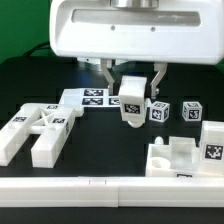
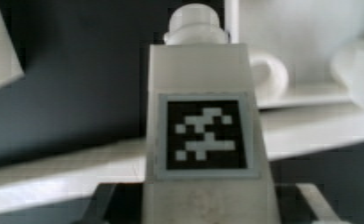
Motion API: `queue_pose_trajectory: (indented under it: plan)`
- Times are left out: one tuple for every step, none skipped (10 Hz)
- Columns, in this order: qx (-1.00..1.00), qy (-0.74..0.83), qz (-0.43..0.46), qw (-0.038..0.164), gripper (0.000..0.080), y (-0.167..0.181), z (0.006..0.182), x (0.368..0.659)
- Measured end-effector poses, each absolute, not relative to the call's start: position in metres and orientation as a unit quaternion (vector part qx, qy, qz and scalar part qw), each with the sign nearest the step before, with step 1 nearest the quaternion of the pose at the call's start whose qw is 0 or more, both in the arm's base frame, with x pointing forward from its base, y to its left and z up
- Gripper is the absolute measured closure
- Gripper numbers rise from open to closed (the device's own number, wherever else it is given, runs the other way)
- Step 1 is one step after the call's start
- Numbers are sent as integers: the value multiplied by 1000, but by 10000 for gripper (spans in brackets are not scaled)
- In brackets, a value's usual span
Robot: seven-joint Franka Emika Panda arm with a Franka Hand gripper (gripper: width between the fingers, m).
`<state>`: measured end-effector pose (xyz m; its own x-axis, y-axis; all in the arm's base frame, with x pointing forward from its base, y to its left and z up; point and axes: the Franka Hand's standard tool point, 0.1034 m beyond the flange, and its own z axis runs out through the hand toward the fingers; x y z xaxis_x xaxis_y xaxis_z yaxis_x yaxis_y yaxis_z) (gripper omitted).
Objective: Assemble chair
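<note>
Clamped tight with the gripper [image 1: 134, 92] on a long chunky white plastic block [image 1: 131, 108] with a black-and-white square tag, held upright. Just beside, toward the exterior view's right, on the black surface [image 1: 100, 140]: a small white tagged cube [image 1: 158, 110], then a second cube [image 1: 190, 111]. Behind: the flat marker board [image 1: 85, 97]. Far on the exterior view's left: a big white crossed frame part [image 1: 35, 130]. Low on the exterior view's right: a blocky white part [image 1: 185, 155]. Along the front: a long plain white rail [image 1: 100, 187].
</note>
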<state>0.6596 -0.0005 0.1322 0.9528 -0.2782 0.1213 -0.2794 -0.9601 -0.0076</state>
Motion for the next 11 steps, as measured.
queue_pose_trajectory:
  plan:
    - [989,-144,34,2,509,-2,142,658]
    - [989,-144,43,3,509,-3,141,663]
    - [989,-143,48,3,509,-2,139,663]
    - [988,-141,60,4,509,-1,140,667]
    - [989,-136,55,3,509,7,141,669]
    - [987,-145,69,2,509,13,144,674]
    - [984,-142,111,2,509,14,144,681]
    - [978,-137,158,3,509,16,141,683]
    - [974,-135,181,4,509,21,138,681]
    - [976,-119,183,7,509,32,132,676]
    - [977,-113,179,9,509,32,127,673]
